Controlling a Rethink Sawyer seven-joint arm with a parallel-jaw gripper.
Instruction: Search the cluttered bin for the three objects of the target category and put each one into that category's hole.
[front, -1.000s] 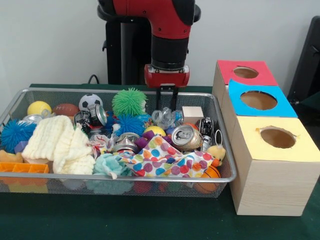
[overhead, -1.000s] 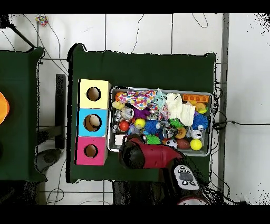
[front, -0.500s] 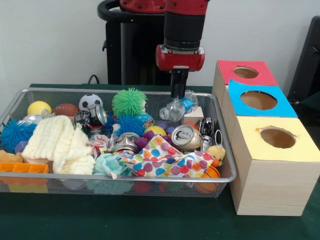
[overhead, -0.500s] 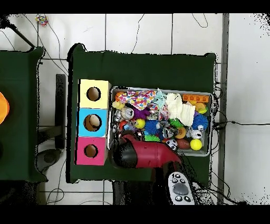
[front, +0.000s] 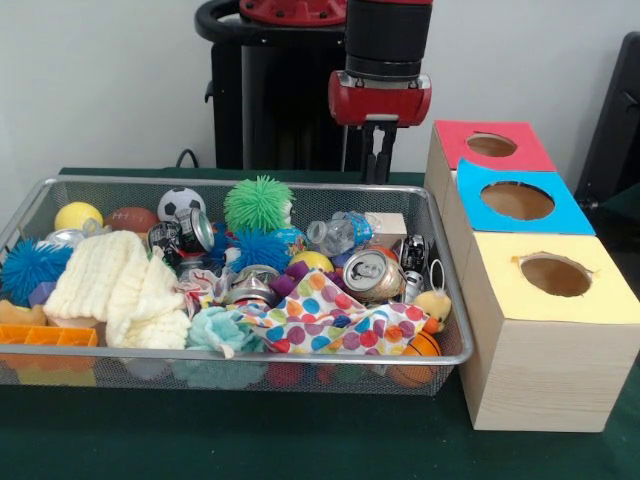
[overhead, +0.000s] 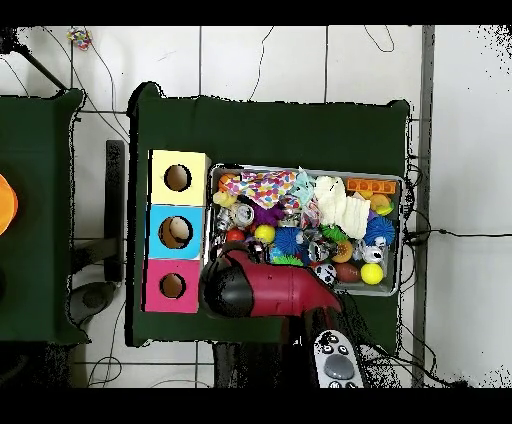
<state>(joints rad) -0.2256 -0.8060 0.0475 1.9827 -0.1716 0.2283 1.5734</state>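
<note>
A crumpled clear plastic bottle lies in the wire bin, against a wooden block. Crushed cans sit among the clutter. My gripper hangs above the bin's far right corner, beside the red box. Its fingers are shut with nothing between them. In the overhead view the red arm covers the gripper, over the bin's corner next to the red box.
Blue and yellow boxes with holes stand in a row right of the bin. Balls, a green spiky ball, a cream cloth and a dotted cloth fill the bin.
The gripper rose with the plastic bottle and moved right toward the boxes. The bottle has slipped out and lies back in the bin.
</note>
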